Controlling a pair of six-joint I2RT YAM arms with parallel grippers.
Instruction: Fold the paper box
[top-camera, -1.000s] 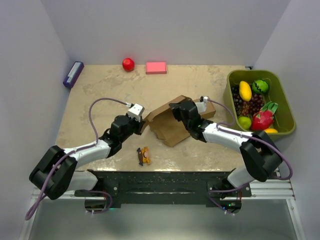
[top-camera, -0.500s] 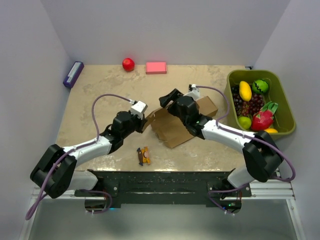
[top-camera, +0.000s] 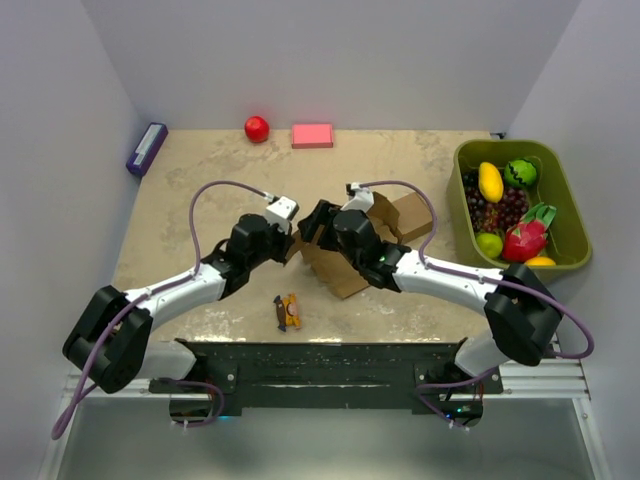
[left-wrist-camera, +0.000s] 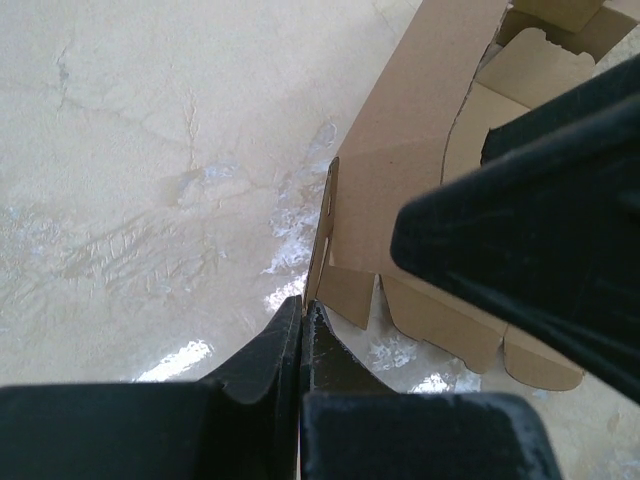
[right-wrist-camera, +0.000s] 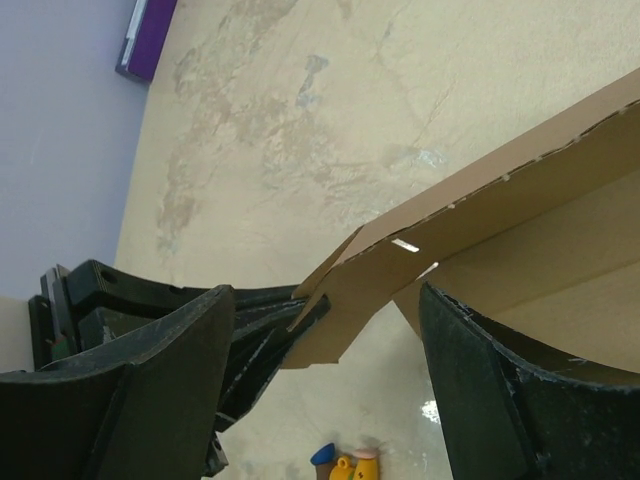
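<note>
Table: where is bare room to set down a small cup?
Bare: the far strip of table bordered by purple box, red ball, pink block and paper box; also left of the left arm. Crowded: the centre, where it and the right arm meet at the paper box.

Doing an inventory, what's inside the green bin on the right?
In the green bin: a yellow fruit, a green round fruit, dark grapes, a dragon fruit and a green apple. Anything beneath them is covered.
</note>
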